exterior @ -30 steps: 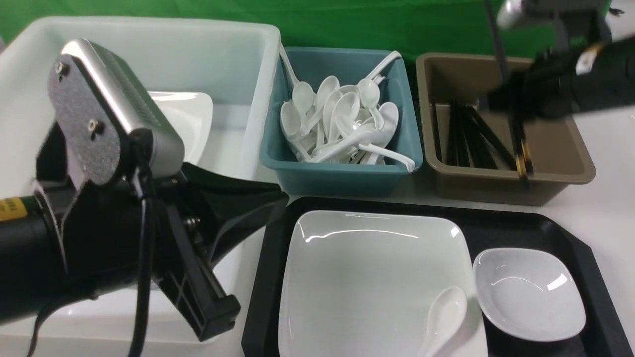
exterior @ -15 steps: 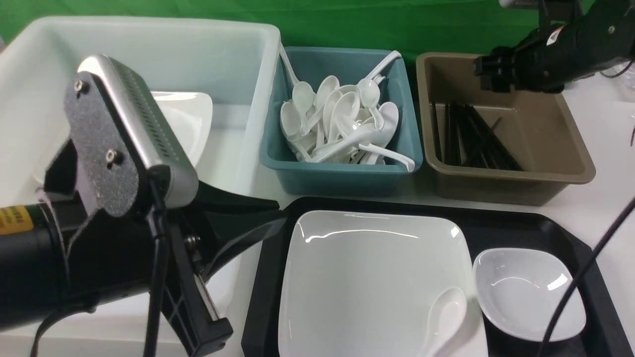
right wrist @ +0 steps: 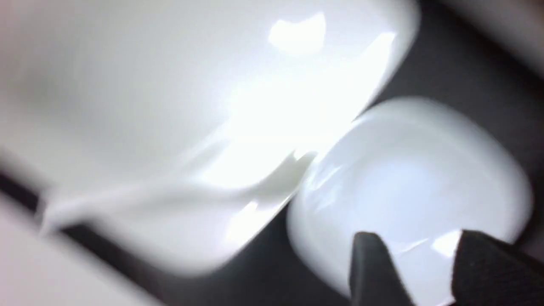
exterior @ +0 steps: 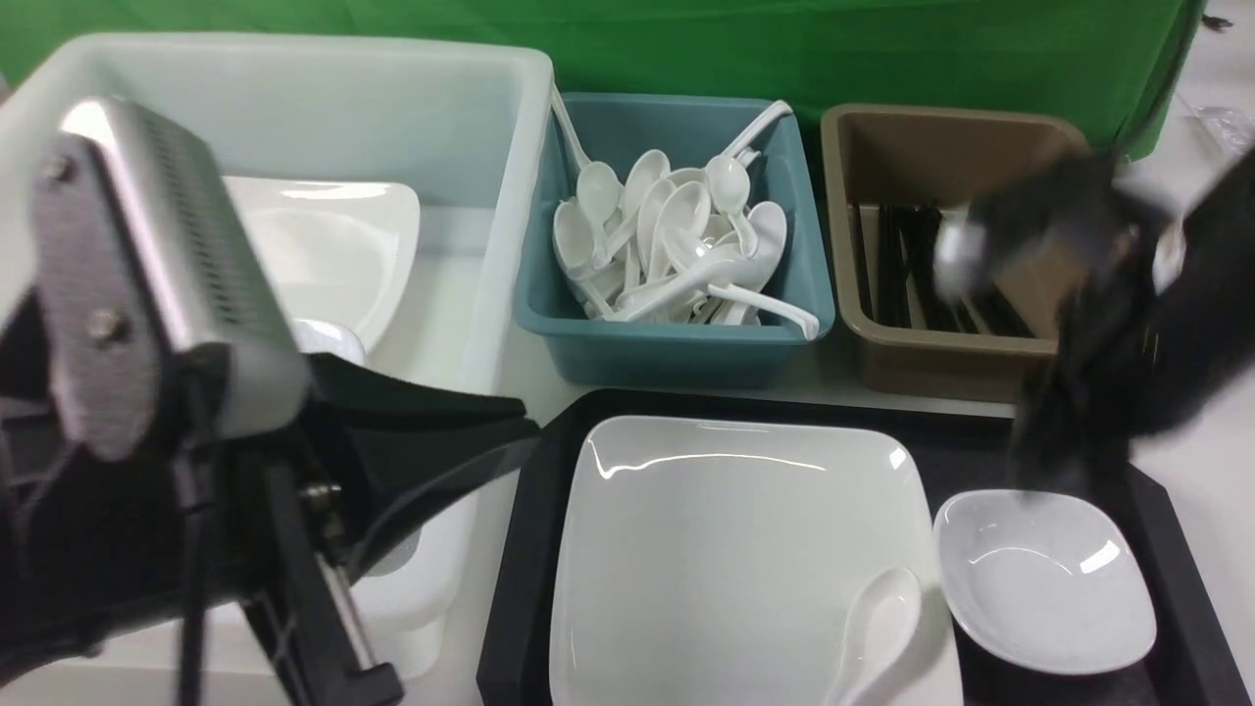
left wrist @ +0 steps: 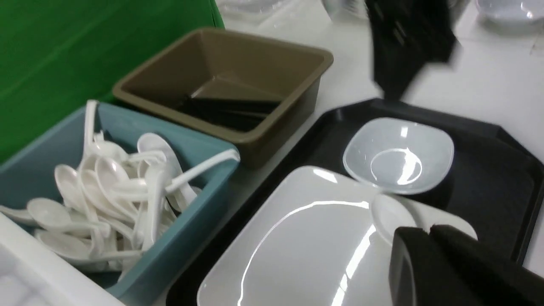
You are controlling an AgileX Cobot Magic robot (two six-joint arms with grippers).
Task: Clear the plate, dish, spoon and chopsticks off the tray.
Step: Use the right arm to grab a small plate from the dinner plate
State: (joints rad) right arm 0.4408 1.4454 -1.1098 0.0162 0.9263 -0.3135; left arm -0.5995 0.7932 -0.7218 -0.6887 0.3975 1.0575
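Observation:
The large white plate (exterior: pixel 735 559) fills the middle of the black tray (exterior: pixel 990 456). The white spoon (exterior: pixel 878 623) lies in the plate's near right corner. To the right of the plate, the small dish (exterior: pixel 1044 583) sits on the tray. Black chopsticks (exterior: pixel 922 265) lie in the brown bin. My right gripper (exterior: pixel 1069 461) is blurred and hangs open just above the dish's (right wrist: pixel 408 170) far rim, with nothing between its jaws (right wrist: pixel 418 242). My left gripper (left wrist: pixel 429 229) is shut and empty, high above the tray's left edge.
A big white tub (exterior: pixel 294 118) at the left holds another white plate (exterior: pixel 333 245). Behind the tray stand a teal bin (exterior: pixel 677 343) full of white spoons and the brown bin (exterior: pixel 980 363). A green backdrop closes the far side.
My right gripper let the chopsticks drop into the brown bin, then swung down from above the bin to the dish. The left arm shifted a little to the left.

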